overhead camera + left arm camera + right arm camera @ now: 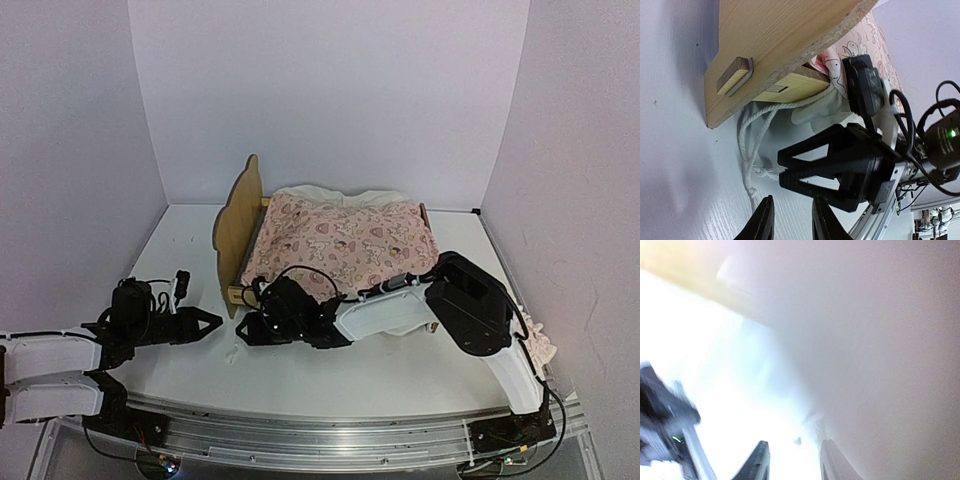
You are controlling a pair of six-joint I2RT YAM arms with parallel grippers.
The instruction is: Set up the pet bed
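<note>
The left gripper (pixel 208 323) sits low over the white table (pixel 330 375). Its two black, pointy fingers (pixel 765 220) have a small gap between them, with nothing in it. Just past their tips lies a twisty white rope (pixel 746 150) with a knot.

Beyond the rope stands the pet bed (pixel 238 228). It is made of smooth, pale wood, and its tall end board has bumpy, rounded ears. A little wooden peg (pixel 733 75) sticks out of the board. A soft pink quilt (pixel 345 245) with tiny hearts and animals covers the bed. Some crumpled white cloth (pixel 810 107) pokes out under its near corner.

The right gripper (pixel 248 328) reaches across, and its tips are just beside that corner. Its black fingers (pixel 810 155) look like triangles with holes. They are close together, and its own blurry view shows a small empty gap. A green light (pixel 951 133) glows on the arm behind.

Far behind those fingers, by the right arm's base, lies a frilly pale thing (pixel 540 347).
</note>
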